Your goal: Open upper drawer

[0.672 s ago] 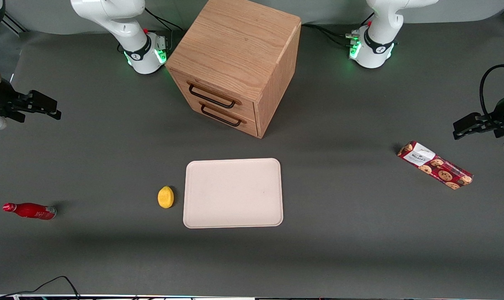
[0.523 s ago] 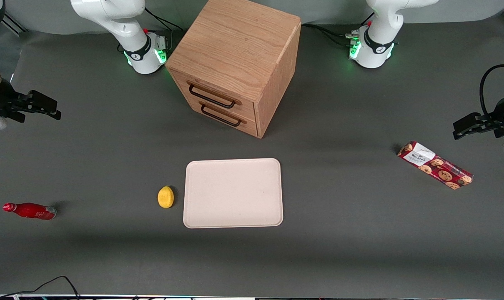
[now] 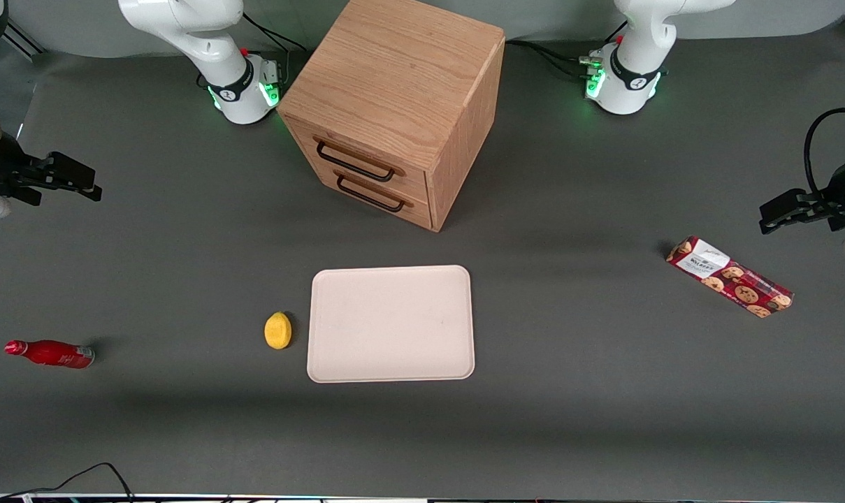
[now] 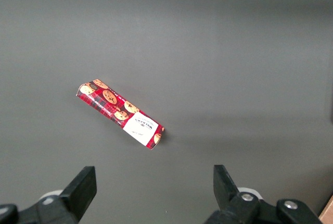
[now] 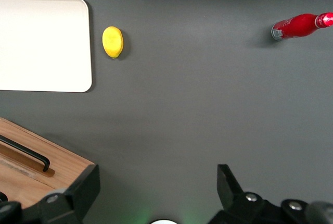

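The light-oak cabinet (image 3: 394, 77) stands at the table's middle, close to the arm bases. Its upper drawer (image 3: 408, 175) is closed flush, with a thin dark bar handle (image 3: 356, 162) across its front. The like lower drawer (image 3: 422, 208) beneath it is closed too. My gripper (image 3: 90, 183) hovers above the table toward the working arm's end, well away from the cabinet, open and holding nothing. In the right wrist view the gripper (image 5: 156, 182) has its fingers (image 5: 86, 185) spread wide over bare table, beside a corner of the cabinet (image 5: 57, 169) with one dark handle (image 5: 26, 153).
A cream tray (image 3: 391, 323) lies in front of the cabinet, nearer the front camera, with a lemon (image 3: 277, 330) beside it. A red bottle (image 3: 50, 353) lies toward the working arm's end. A cookie box (image 3: 730, 276) lies toward the parked arm's end.
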You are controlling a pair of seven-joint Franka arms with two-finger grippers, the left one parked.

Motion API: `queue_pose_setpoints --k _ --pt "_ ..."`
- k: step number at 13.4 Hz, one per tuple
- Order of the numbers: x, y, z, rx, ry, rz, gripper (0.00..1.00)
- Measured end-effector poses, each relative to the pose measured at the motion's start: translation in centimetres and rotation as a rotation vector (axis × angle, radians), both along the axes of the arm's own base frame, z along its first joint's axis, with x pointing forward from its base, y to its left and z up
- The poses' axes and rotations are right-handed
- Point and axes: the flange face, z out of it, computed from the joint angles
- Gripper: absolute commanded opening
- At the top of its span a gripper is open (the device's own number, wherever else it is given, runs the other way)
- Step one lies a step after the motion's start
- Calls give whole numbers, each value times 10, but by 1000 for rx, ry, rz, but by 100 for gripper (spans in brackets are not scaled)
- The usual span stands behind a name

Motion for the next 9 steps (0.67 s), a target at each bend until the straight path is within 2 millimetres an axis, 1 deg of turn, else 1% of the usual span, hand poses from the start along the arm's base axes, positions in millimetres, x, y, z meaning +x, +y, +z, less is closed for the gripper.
queue_pose_setpoints --k 9 --pt "0 -4 0 -1 0 -6 100"
